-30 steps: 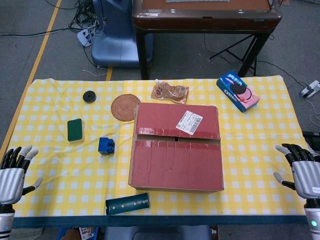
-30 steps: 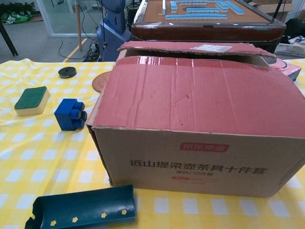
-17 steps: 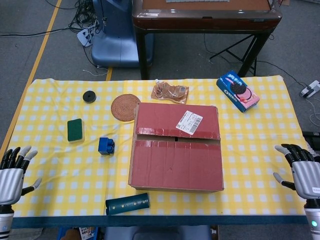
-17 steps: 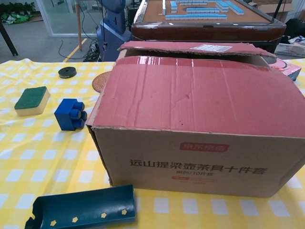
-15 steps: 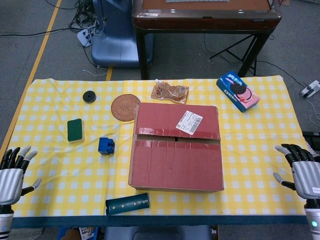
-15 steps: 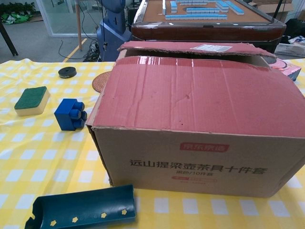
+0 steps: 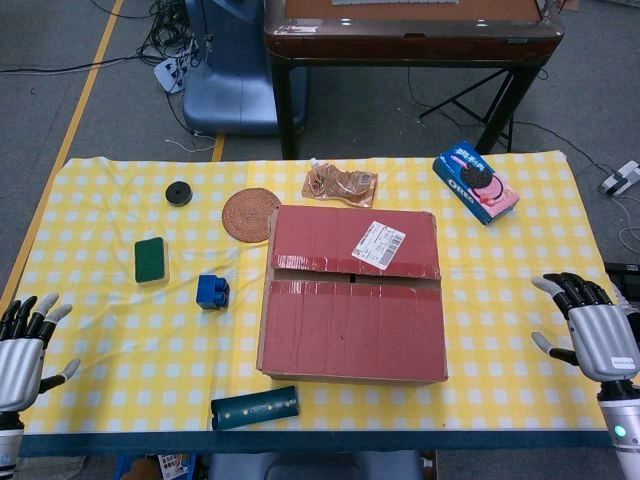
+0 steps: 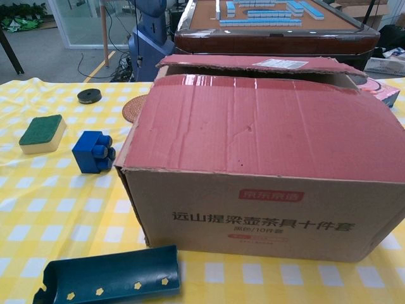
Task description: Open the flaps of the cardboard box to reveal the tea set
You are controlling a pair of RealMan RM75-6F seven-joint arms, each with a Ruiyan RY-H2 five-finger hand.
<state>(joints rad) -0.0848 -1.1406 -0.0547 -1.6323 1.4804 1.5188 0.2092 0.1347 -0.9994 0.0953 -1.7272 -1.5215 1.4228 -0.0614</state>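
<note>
Both hands sit low at the near table corners — left hand (image 7: 22,345) and right hand (image 7: 592,330), fingers spread, holding nothing. The cardboard box (image 7: 352,296) sits mid-table, well apart from both, flaps (image 7: 354,241) still down, though the far one looks slightly lifted in the chest view. At the box's back left corner — a woven coaster (image 7: 250,214).

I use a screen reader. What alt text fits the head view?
A closed cardboard box with red-taped flaps sits mid-table on a yellow checked cloth. The left hand and right hand hover open at the near corners, touching nothing.
</note>
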